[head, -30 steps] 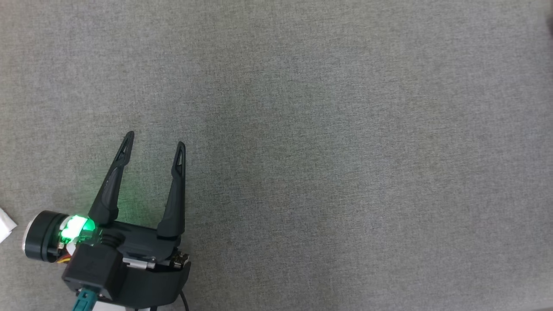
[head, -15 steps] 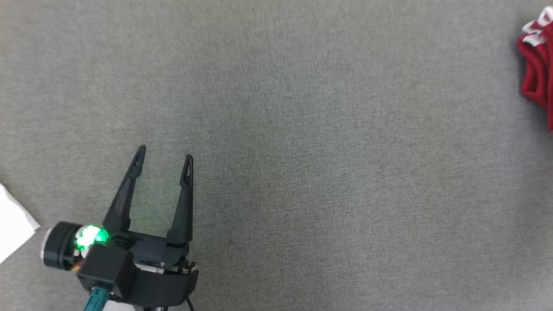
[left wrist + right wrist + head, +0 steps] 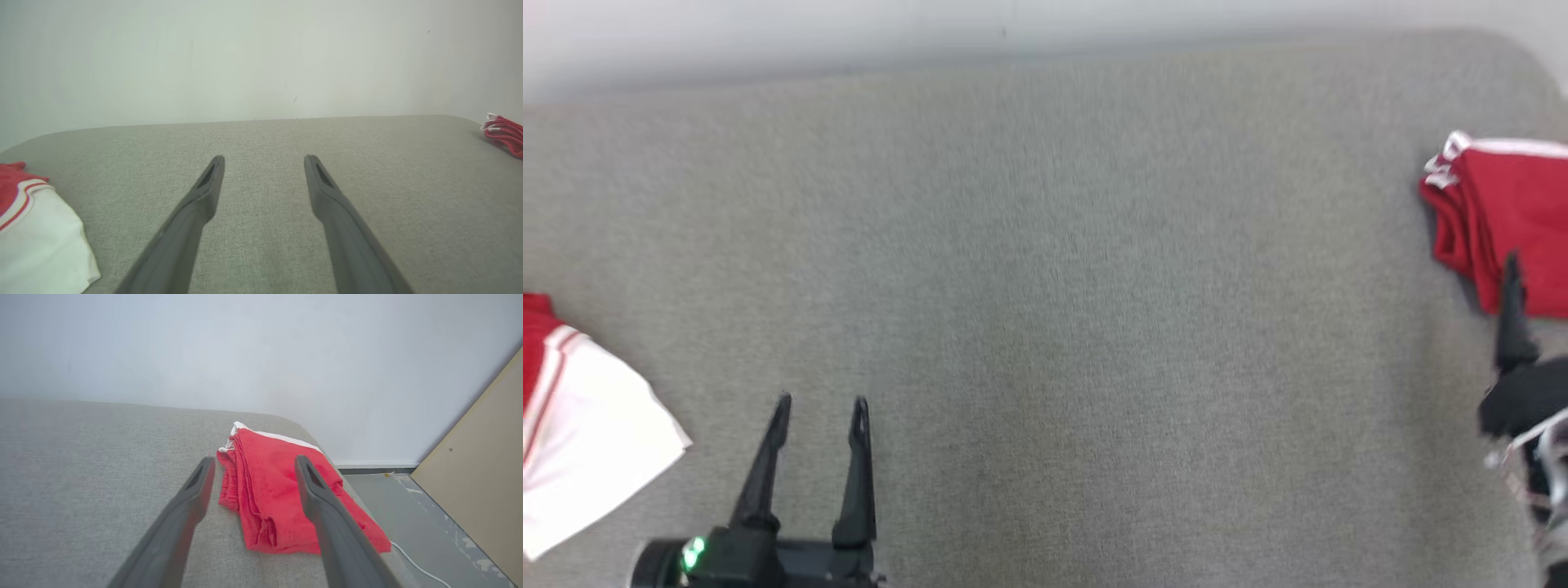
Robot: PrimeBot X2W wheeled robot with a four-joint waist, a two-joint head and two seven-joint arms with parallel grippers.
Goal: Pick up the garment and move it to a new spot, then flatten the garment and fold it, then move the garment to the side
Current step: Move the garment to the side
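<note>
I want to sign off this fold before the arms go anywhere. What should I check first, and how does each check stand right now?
1. The right gripper is open and holds nothing: ok.
2. The red garment is folded and lies at the right side of the grey surface: ok.
3. The red garment is wholly on the surface: cannot tell; in the right wrist view its near corner reaches the edge.
4. The left gripper is open and empty, over bare surface: ok.
5. The white and red garment at the left lies apart from the left gripper: ok.
</note>
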